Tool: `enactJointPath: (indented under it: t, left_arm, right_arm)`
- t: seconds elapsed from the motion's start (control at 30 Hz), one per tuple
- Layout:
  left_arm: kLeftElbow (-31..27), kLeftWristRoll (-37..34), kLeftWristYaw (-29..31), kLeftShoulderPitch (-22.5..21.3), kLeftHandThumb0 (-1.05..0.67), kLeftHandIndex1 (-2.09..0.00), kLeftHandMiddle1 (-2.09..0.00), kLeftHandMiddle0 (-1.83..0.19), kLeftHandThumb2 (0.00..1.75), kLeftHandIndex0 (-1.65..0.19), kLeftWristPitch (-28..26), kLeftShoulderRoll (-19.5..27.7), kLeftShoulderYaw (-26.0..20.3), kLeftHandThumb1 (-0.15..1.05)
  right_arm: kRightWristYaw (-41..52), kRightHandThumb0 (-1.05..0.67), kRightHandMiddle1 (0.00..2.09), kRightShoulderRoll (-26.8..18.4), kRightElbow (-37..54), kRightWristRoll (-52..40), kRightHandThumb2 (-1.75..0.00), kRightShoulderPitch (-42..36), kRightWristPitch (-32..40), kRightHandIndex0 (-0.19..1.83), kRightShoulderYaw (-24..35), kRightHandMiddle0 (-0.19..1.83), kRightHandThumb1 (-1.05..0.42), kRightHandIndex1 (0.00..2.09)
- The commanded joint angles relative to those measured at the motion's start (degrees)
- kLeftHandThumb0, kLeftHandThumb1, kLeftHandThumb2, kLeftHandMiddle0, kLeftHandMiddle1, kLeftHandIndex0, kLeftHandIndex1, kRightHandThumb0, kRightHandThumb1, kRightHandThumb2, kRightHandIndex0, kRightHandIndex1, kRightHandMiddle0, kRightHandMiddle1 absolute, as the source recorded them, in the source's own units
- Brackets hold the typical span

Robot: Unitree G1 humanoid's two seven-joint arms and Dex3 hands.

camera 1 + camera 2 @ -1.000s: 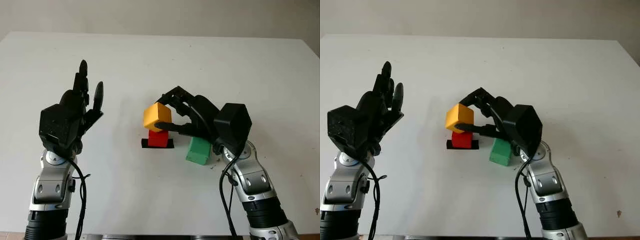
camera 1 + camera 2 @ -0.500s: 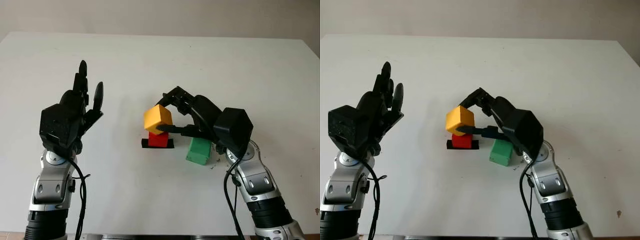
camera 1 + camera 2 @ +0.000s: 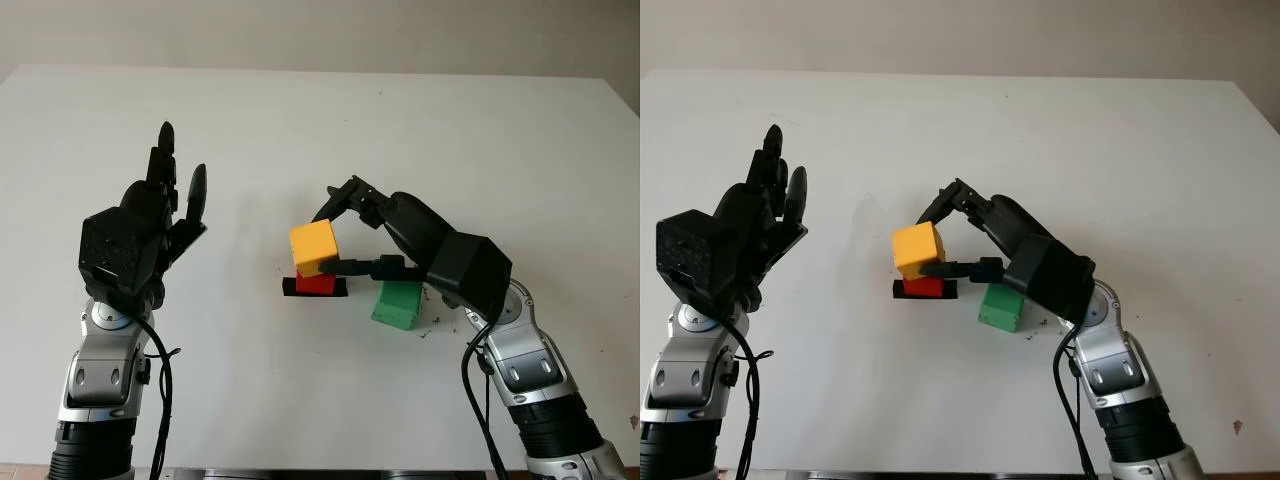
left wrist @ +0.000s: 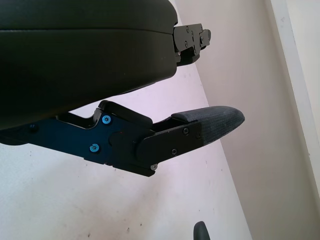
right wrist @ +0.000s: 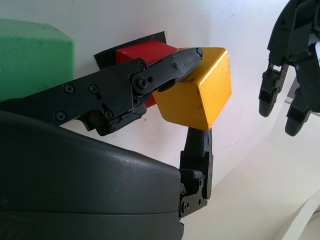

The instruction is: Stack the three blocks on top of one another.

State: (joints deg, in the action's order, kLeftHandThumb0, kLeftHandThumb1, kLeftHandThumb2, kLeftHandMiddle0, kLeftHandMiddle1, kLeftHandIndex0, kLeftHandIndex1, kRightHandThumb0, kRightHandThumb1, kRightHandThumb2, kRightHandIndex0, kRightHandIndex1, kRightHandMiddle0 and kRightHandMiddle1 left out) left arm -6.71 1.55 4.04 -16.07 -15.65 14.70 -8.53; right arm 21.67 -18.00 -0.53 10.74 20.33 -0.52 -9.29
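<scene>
Near the centre of the frame, our right hand [image 3: 335,232] pinches the yellow block [image 3: 313,246] between its fingers [image 5: 170,70]. One finger presses on the side facing the robot and another reaches over the far side, so the block hangs free and can be lowered straight. The yellow block is just above the red block [image 3: 317,284]; we cannot tell if they already touch. The red block stands on a black patch [image 3: 290,288] on the white counter [image 3: 450,130], which we judge marks the place of the stack. The green block [image 3: 397,303] waits on the counter just to the right of the red one, under our right hand, probably as the 3rd piece. Our left hand [image 3: 150,225] is raised at the left of the frame, open, well apart from the 3 blocks, so it does not disturb the placing.
</scene>
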Motion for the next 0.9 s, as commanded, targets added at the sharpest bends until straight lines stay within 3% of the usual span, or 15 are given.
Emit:
enactJointPath:
  t: [0.0,0.37,0.87]
  left_arm:
    - [-0.87,0.00,-0.28,-0.08,-0.70,-0.05,-0.06,0.17,0.69,0.16,0.07,-0.03,0.01,1.05]
    - [-0.90,0.01,-0.20,0.13,-0.69,-0.05,-0.06,0.17,0.69,0.16,0.23,0.15,0.09,1.05]
    - [-1.04,-0.24,0.17,0.34,-0.69,-0.05,-0.05,0.17,0.68,0.17,0.41,0.14,0.03,1.05]
  right_arm:
    - [-0.67,-0.39,1.48,-0.53,-0.29,0.59,-0.06,-0.56,-1.65,0.19,-0.21,0.16,-1.01,0.06]
    - [-4.37,-0.40,1.50,-0.93,-4.02,4.82,-0.06,-0.41,-9.86,0.22,-0.88,0.19,-1.02,0.07]
    - [-5.03,-0.37,1.61,-0.42,-4.12,5.04,-0.05,-0.66,-7.06,0.22,-0.99,0.13,-1.03,0.06]
